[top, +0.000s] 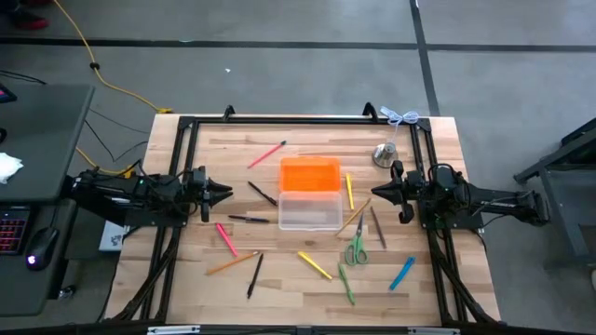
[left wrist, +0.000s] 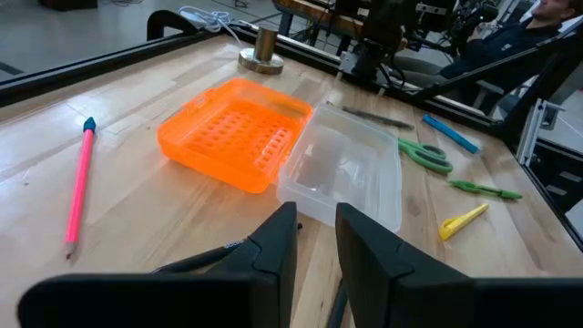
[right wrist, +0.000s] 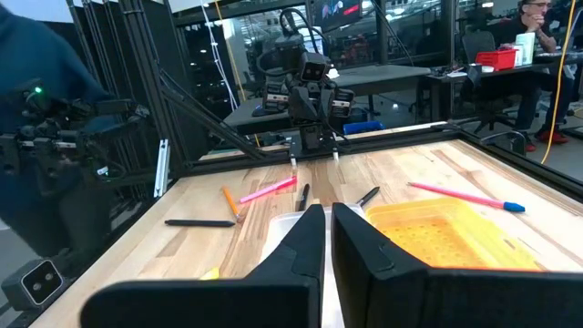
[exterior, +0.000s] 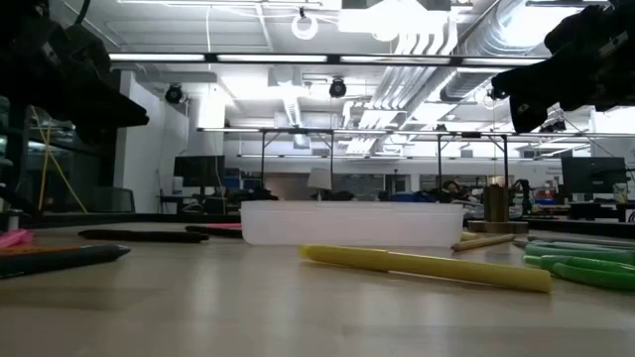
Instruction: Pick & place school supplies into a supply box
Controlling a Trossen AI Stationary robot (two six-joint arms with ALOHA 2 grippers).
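The supply box stands open at the table's middle. Its clear tray [top: 310, 211] rests on the wood, and the orange lid [top: 310, 175] lies flat behind it. School supplies lie scattered flat around it: a pink pencil [top: 266, 154], black pens [top: 249, 219], a pink marker [top: 226, 238], a yellow marker [top: 315, 265], green scissors [top: 357, 244] and a blue marker [top: 401, 274]. My left gripper [top: 223, 193] hovers left of the box, open, with nothing between its fingers [left wrist: 316, 214]. My right gripper [top: 377, 191] hovers right of the box, shut and empty [right wrist: 327, 211].
A silver bell [top: 385, 154] stands at the far right, behind my right gripper. A black frame [top: 298, 118] runs along the table's far and side edges. A yellow pencil [top: 350, 191] lies close to the lid's right side. Bare wood shows along the near edge.
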